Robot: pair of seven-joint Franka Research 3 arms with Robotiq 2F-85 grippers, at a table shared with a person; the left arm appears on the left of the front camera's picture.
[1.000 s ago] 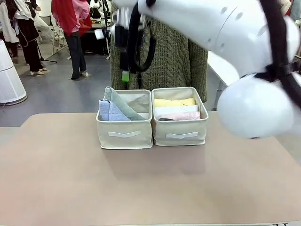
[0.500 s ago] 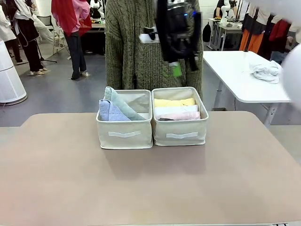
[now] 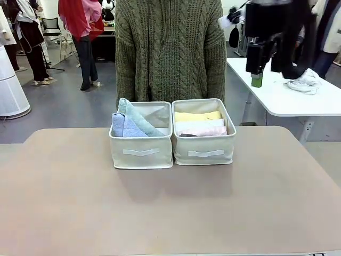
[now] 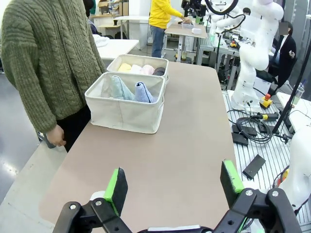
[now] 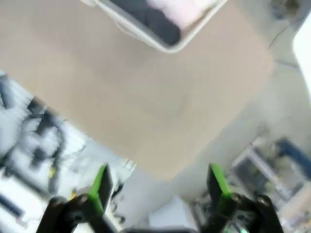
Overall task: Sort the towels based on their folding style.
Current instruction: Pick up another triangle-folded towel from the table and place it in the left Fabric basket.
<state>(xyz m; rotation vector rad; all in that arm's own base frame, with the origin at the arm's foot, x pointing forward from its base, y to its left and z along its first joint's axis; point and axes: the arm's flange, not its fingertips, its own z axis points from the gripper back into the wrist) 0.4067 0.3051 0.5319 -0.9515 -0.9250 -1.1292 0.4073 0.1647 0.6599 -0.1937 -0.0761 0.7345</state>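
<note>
step in hand: sorting looks finished, judging from the boxes; what remains is to pull the arms clear and keep them off the table (image 3: 160, 213)
how to do it well: keep both grippers high and away from the box rims, don't brush the person's sleeve, leave the towels as they lie
left gripper (image 4: 172, 187): fingers spread wide, nothing between the green pads (image 4: 115, 187), touching nothing; in its wrist view it hangs above the left end of the table, well apart from the boxes
left box (image 3: 141, 152): cream fabric, mid-table at the far side, touching the right box; holds the two cones
blue cone (image 3: 123, 127): at the left of the left box, leaning, tip up
grey-green cone (image 3: 139, 118): just beside the blue one, slanting across the box
right box (image 3: 205, 151): cream, holds the rolled towels lying side by side
yellow roll (image 3: 197, 116): farthest in the right box
white roll (image 3: 200, 124): middle, touching yellow and pink
pink roll (image 3: 205, 131): nearer
dark grey roll (image 5: 155, 24): nearest wall of the right box, clear in the right wrist view, barely a sliver from the front
person (image 3: 168, 48): green knit sweater, standing right behind the boxes, hand down at the side
right gripper (image 3: 264, 66): raised high at the far right, above and behind the table, blurred in the front view; in its wrist view the fingers stand wide apart and empty, touching nothing
</note>
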